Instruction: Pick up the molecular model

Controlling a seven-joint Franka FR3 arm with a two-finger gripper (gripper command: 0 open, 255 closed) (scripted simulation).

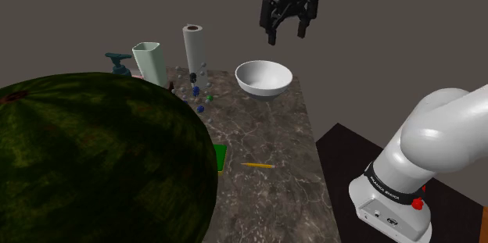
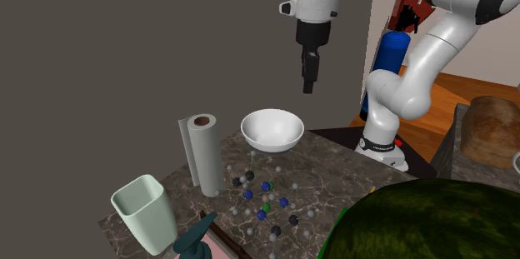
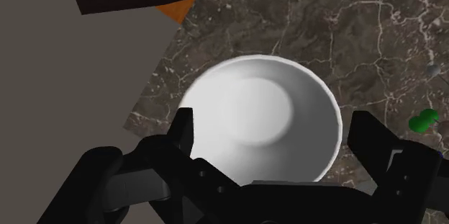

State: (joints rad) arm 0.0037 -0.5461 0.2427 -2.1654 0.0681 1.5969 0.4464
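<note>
The molecular model [image 2: 265, 201] is a cluster of blue, black, grey and green balls on thin rods, lying on the dark marble table [image 2: 333, 174] beside the paper towel roll. In the shoulder view the molecular model [image 1: 198, 93] sits between the roll and the white bowl. My black gripper [image 1: 288, 33] hangs high above the bowl, open and holding nothing. From the second exterior view the gripper [image 2: 309, 74] points straight down above and just right of the bowl. In the wrist view the gripper [image 3: 277, 143] frames the bowl, and a green ball [image 3: 423, 120] of the model shows beyond one finger.
A white bowl [image 1: 263, 77] stands at the table's far end. A paper towel roll [image 1: 193, 49], a pale green cup [image 1: 149, 63] and a teal dispenser [image 1: 120, 63] line the shoulder view's left. A huge watermelon [image 1: 94, 163] fills the near left. A yellow pencil [image 1: 257, 165] and a green card [image 1: 220, 156] lie mid-table.
</note>
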